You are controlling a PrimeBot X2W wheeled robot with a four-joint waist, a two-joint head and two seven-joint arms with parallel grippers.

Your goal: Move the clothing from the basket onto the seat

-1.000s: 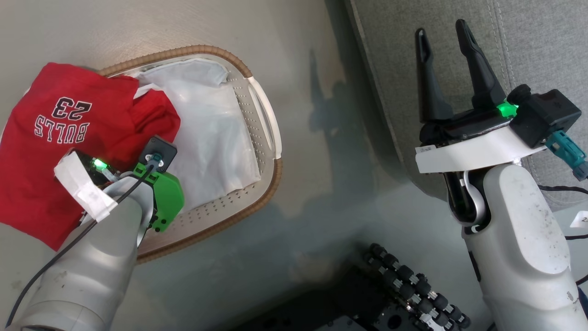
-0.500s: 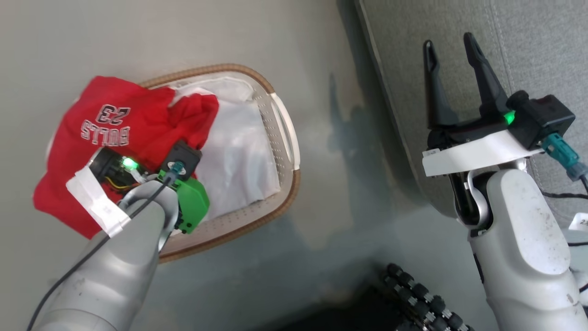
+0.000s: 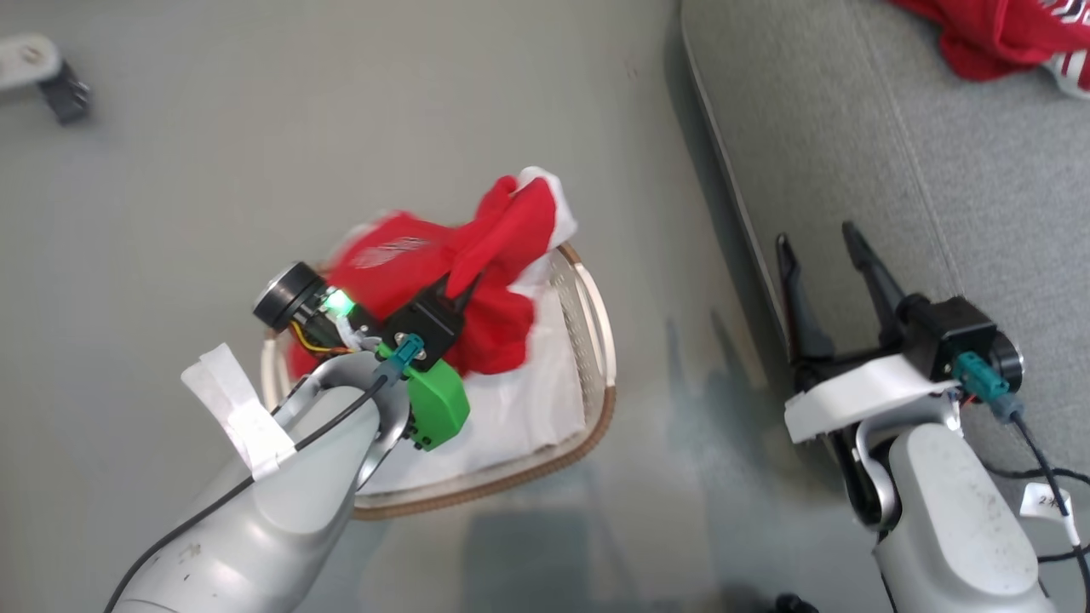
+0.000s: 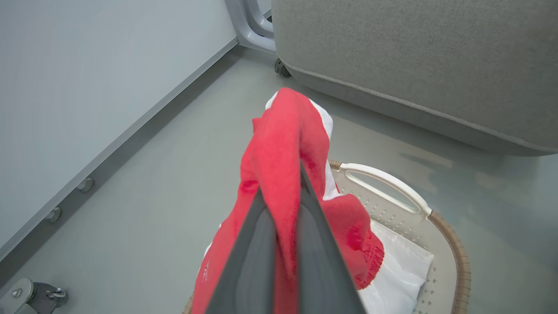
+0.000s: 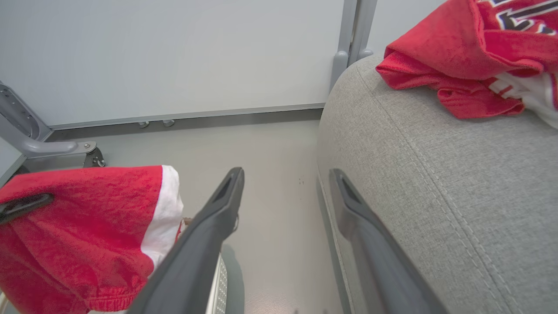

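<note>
My left gripper (image 3: 464, 285) is shut on a bright red garment (image 3: 502, 230) with white trim and holds it bunched above the basket (image 3: 596, 340). In the left wrist view the fabric (image 4: 283, 139) drapes over both fingers of that gripper (image 4: 301, 174). Blurred red cloth with white lettering (image 3: 392, 255) hangs with it. The white liner (image 3: 528, 409) lies in the basket. Another red garment (image 3: 996, 34) rests on the grey seat (image 3: 894, 170). My right gripper (image 3: 815, 247) stands open and empty at the seat's rounded edge (image 5: 436, 174).
Grey floor lies between the basket and the seat. A metal bracket with a caster (image 3: 43, 72) sits at the far left. A pale wall with a baseboard and a grey frame leg (image 5: 48, 148) runs behind. Black cables (image 3: 1047, 477) trail by my right arm.
My left gripper has lifted the red clothing up out of the basket and toward the seat side. The head camera has shifted. The right gripper stays open.
</note>
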